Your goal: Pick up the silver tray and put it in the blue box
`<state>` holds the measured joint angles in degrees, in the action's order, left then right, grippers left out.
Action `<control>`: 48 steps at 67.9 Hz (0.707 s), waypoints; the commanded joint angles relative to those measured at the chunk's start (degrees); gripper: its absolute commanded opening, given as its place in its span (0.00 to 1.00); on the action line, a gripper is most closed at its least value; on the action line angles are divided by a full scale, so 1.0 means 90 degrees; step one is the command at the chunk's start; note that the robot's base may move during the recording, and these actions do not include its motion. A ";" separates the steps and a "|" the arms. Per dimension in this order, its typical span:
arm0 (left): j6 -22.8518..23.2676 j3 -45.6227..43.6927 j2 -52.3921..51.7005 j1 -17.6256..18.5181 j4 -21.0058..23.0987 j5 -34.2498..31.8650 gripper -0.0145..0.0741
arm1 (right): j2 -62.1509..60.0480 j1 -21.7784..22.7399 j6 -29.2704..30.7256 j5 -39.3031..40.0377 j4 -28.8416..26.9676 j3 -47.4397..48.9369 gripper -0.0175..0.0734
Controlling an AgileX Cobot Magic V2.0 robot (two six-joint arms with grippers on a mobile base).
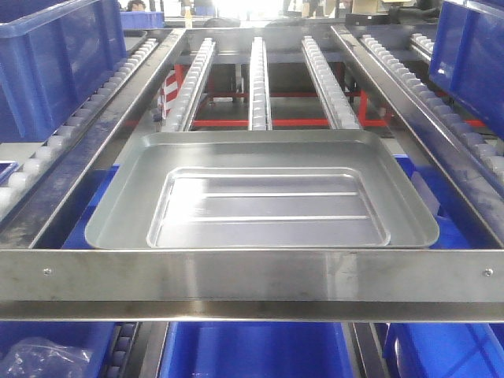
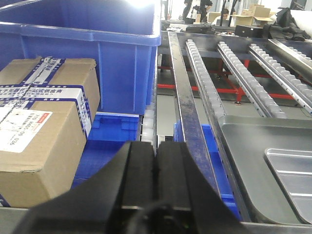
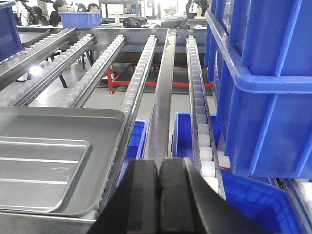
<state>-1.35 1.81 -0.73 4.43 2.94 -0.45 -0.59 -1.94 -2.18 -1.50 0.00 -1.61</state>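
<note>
The silver tray (image 1: 260, 189) lies flat on the roller rack just behind the front steel bar, empty, its corners also visible as the silver tray (image 2: 273, 156) and the silver tray (image 3: 48, 156). A blue box (image 1: 252, 350) sits on the level below, its blue showing past both sides of the tray. My left gripper (image 2: 156, 144) is shut and empty, left of the tray beyond a steel rail. My right gripper (image 3: 159, 162) is shut and empty, right of the tray over a rail. Neither gripper shows in the front view.
Large blue crates stand on the outer lanes, left (image 1: 55, 63) and right (image 1: 472, 55). A taped cardboard carton (image 2: 39, 126) sits beside the left gripper. The steel front bar (image 1: 252, 276) with screws crosses in front of the tray. Roller tracks (image 1: 260, 79) run back.
</note>
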 commanded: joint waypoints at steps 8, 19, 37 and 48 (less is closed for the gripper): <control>-0.0016 0.0101 -0.0078 0.0023 -0.0008 -0.0492 0.06 | -0.0131 0.0043 -0.0001 0.0553 0.0052 0.0113 0.25; -0.0016 0.0101 -0.0078 0.0023 -0.0008 -0.0492 0.06 | -0.0131 0.0043 -0.0001 0.0553 0.0052 0.0113 0.25; -0.0016 0.0101 -0.0078 0.0023 -0.0008 -0.0516 0.06 | -0.0131 0.0043 -0.0001 0.0582 0.0052 0.0113 0.25; -0.0016 0.0075 -0.0078 0.0023 -0.0008 -0.0517 0.06 | -0.0131 0.0043 -0.0010 0.0901 0.0052 0.0120 0.25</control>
<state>-1.35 1.81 -0.73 4.43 2.94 -0.45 -0.59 -1.94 -2.18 0.00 0.00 -1.61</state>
